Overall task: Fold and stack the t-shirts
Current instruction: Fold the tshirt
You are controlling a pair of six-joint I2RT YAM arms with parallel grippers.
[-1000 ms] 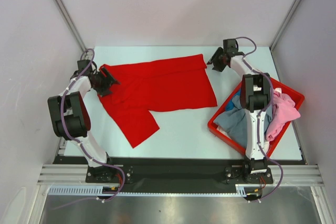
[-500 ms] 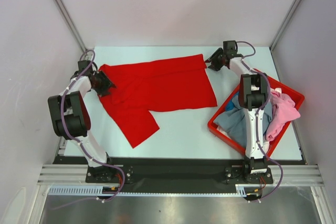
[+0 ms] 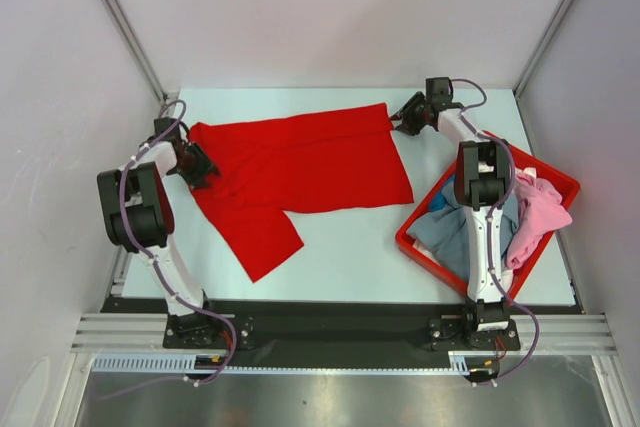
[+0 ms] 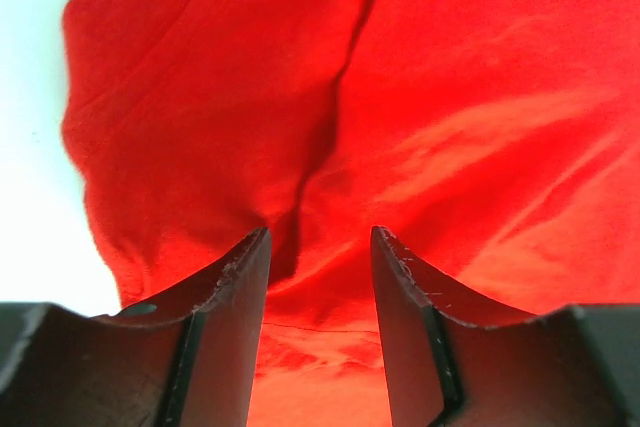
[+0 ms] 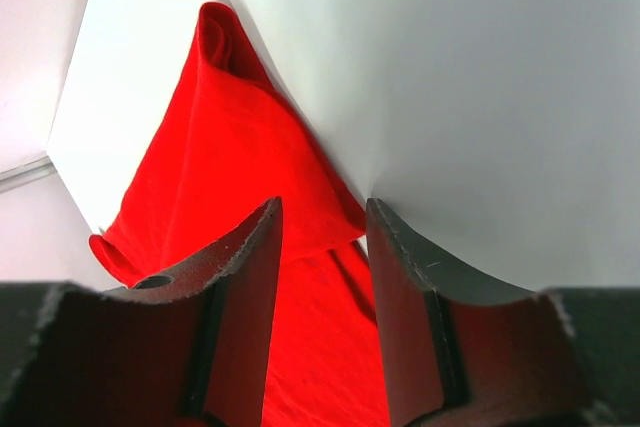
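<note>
A large bright red t-shirt (image 3: 300, 162) lies spread on the pale table, with one sleeve reaching toward the near left. My left gripper (image 3: 203, 169) sits at its left edge. In the left wrist view the left gripper (image 4: 320, 242) is open, low over wrinkled red t-shirt cloth (image 4: 450, 97). My right gripper (image 3: 398, 123) is at the shirt's far right corner. In the right wrist view the right gripper (image 5: 322, 215) is open, with the red shirt's folded corner (image 5: 240, 137) lying between the jaws. Pink (image 3: 540, 212) and grey-blue (image 3: 445, 232) shirts lie bunched in the bin.
A rigid red bin (image 3: 418, 211) stands tilted at the right of the table, next to the right arm. White walls with metal corner posts close in the table on three sides. Bare table (image 3: 350, 247) shows in front of the red shirt.
My right gripper stayed at the shirt's far right corner. My left gripper shifted slightly along the shirt's left edge and its elbow swung right. The shirt has barely moved.
</note>
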